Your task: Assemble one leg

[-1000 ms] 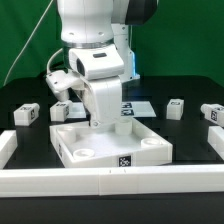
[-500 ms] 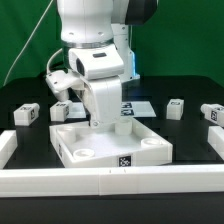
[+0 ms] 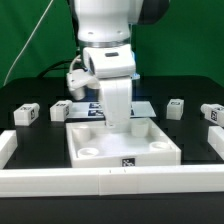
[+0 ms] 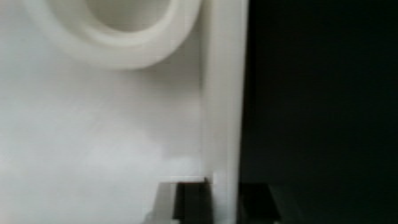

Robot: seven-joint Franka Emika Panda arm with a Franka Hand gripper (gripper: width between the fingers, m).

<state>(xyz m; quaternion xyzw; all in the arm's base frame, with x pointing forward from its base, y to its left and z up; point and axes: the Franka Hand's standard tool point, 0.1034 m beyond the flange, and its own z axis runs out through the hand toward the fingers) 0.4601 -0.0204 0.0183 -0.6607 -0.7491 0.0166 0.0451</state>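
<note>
The large white square tabletop point(image 3: 122, 151) lies on the black table with round sockets in its corners. My gripper point(image 3: 118, 122) reaches down onto its far wall. In the wrist view the gripper point(image 4: 222, 202) straddles that thin wall point(image 4: 224, 100), one dark fingertip point(image 4: 191, 205) on each side, shut on it; a round socket point(image 4: 125, 35) shows beyond. Four small white legs with marker tags lie apart from the gripper: two point(image 3: 27, 113) point(image 3: 60, 111) at the exterior view's left, two point(image 3: 176, 108) point(image 3: 213, 114) at its right.
The marker board point(image 3: 142, 104) lies flat behind the tabletop. A low white rail point(image 3: 110, 181) runs along the front, with side pieces at the exterior view's left point(image 3: 6, 146) and right point(image 3: 216, 141). A green curtain hangs behind.
My arm has moved toward the exterior view's right, and the tabletop has slid that way with it and turned squarer to the front rail. The legs have not moved.
</note>
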